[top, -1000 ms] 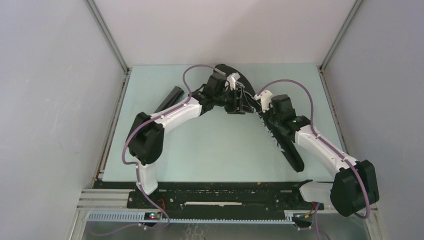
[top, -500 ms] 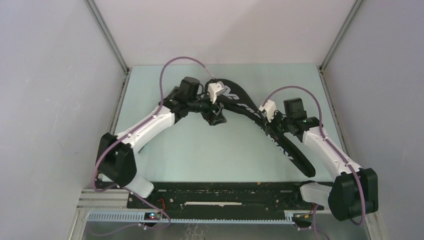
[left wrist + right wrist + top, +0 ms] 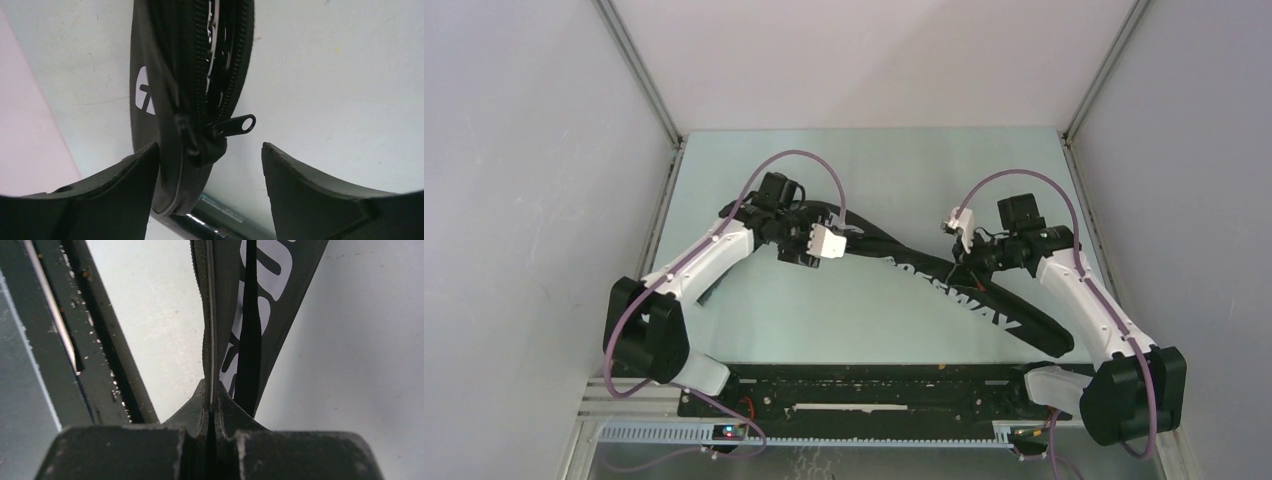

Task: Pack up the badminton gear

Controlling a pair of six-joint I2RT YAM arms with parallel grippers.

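Your left pincer (image 3: 209, 150) had opened wide over the last second and held nothing. Its fingers stood on either side of the head end of the racket bag (image 3: 969, 305), and the zip pull (image 3: 236, 124) sat between them, touching neither finger. In that same second the arm had swung from the far middle of the bench (image 3: 904, 160) towards its left edge. The bag had turned too and lay slantwise from left of centre to the near right corner, CROSSWAY lettering up. Your right pincer (image 3: 210, 400) was clamped on the bag's seam, nearer the right edge. Beyond the slider the zip teeth stood apart, so I judged the closing unfinished. A black tube (image 3: 220, 222) showed at the bag's tip; whether they touched I could not tell.
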